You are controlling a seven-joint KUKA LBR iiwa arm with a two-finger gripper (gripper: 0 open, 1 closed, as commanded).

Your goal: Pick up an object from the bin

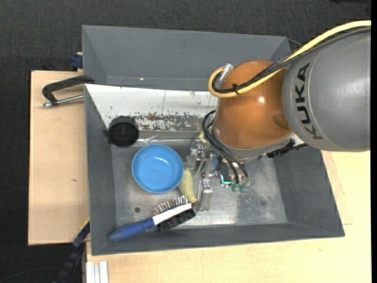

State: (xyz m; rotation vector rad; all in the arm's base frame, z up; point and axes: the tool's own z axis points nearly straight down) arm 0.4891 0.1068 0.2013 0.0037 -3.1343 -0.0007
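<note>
My gripper [205, 188] hangs low in the middle of the bin, just right of a blue bowl [156, 168]. A pale yellow, elongated thing [187, 186] lies right against the gripper's left side, between it and the bowl. Just below the gripper lies a brush [154, 219] with a blue handle and black and white bristles, its bristle end nearest the gripper. I cannot see anything held in the gripper.
A black round knob-like thing [122, 132] sits in the bin's back left corner. The arm's orange cover and cables hide the bin's middle right part. Bare bin floor shows to the right of the gripper.
</note>
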